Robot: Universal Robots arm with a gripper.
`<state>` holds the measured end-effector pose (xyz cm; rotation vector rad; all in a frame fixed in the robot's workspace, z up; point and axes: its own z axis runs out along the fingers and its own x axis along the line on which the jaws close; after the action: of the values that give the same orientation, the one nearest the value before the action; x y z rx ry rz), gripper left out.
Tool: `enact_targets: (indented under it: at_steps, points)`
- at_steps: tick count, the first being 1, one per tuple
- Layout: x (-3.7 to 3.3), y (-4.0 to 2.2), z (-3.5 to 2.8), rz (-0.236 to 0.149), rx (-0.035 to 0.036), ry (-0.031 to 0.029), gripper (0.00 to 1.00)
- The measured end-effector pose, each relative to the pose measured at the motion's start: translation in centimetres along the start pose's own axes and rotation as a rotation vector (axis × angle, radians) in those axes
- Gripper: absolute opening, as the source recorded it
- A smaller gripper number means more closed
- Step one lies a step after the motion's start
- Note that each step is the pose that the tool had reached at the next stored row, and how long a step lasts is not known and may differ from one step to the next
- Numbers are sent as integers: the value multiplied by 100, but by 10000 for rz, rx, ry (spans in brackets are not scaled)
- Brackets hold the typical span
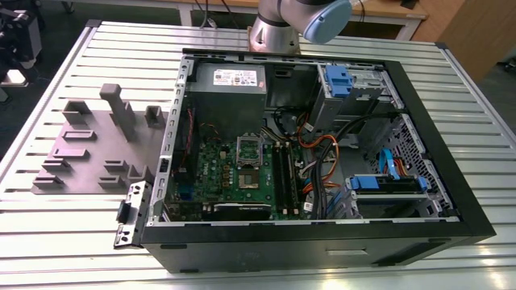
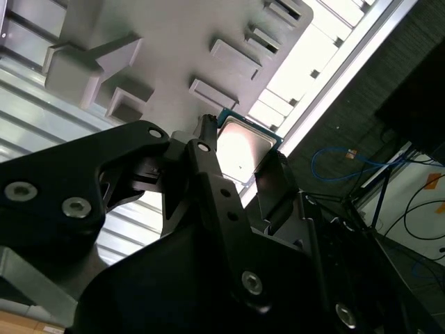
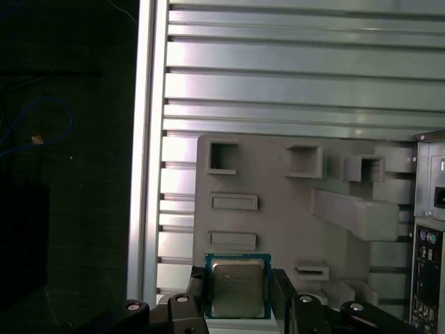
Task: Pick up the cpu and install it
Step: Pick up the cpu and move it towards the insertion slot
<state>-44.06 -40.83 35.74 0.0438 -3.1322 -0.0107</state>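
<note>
Seen in the first wrist view, the gripper (image 3: 238, 280) clenches the cpu (image 3: 237, 289) by opposite edges, over a grey tray (image 3: 278, 226).

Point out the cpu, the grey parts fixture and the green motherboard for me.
cpu (image 3: 236, 289), first wrist view, middle of its metal top.
grey parts fixture (image 3: 278, 226), first wrist view, bare flat base.
green motherboard (image 1: 216, 172), exterior view, bare green board surface.

Shiny metal cpu (image 3: 237, 287), matt tray (image 3: 292, 209)
</note>
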Motion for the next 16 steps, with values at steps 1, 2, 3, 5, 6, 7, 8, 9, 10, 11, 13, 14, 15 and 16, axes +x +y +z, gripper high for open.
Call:
enact_targets:
  at_steps: [1,2,3,5,6,7,8,9,10,11,13,14,15,16]
  points:
    - [0,0,-5,0,0,1,47]
    - [0,0,-8,0,0,0,47]
    - [0,0,-12,0,0,0,47]
    - [0,0,-17,0,-1,-2,47]
    - [0,0,-22,-1,0,0,47]
    - [0,0,-25,-1,-1,-1,47]
    - [0,0,-29,-1,0,0,47]
    - [0,0,-34,-1,-1,0,47]
    - [0,0,-40,0,0,0,47]
    - [0,1,-46,0,0,0,47]
    - [0,0,-57,0,-1,0,47]
    - [0,0,-63,0,0,-1,47]
    - [0,1,-69,0,0,0,47]
    - [1,1,-75,0,0,0,47]
